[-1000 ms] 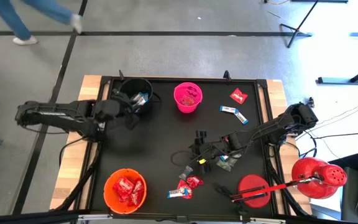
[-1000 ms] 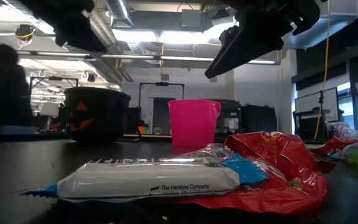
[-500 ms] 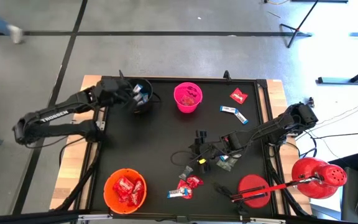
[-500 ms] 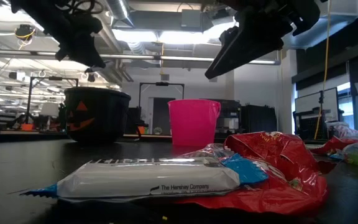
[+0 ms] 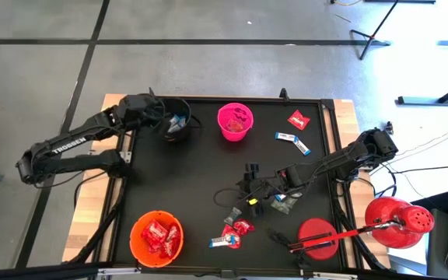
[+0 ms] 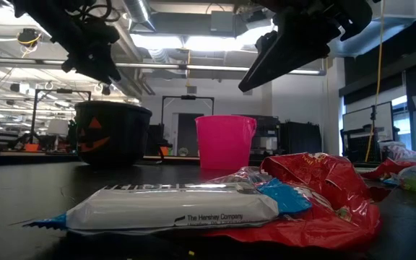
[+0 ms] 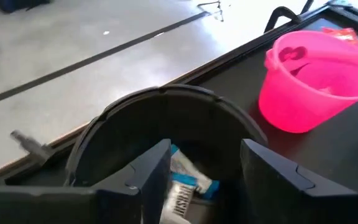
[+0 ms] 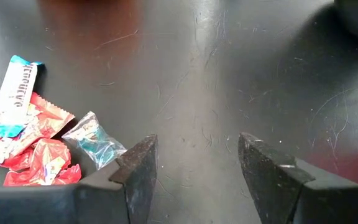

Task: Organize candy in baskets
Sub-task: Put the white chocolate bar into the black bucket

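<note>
My left gripper (image 5: 164,118) hangs open over the black basket (image 5: 179,124) at the table's far left. A blue-and-white bar (image 7: 185,186) lies inside the basket, below the gap between its fingers (image 7: 157,163). The pink basket (image 5: 235,122) stands to its right, and the orange basket (image 5: 156,237) with red packets stands near the front edge. My right gripper (image 8: 197,149) hovers open above bare table near the middle. Beside it lie a blue-and-white bar (image 8: 14,93), red packets (image 8: 33,152) and a clear teal wrapper (image 8: 95,140).
A red packet (image 5: 299,120) and a blue-and-white bar (image 5: 292,141) lie at the far right, and a greenish wrapper (image 5: 284,204) lies under the right arm. A red disc (image 5: 317,235) and a red domed object (image 5: 399,222) sit at the near right corner.
My left gripper has swung from the black basket's near side toward the table's far edge and come over the basket. The blue-and-white bar was already inside the basket half a second ago. The right arm has kept still.
</note>
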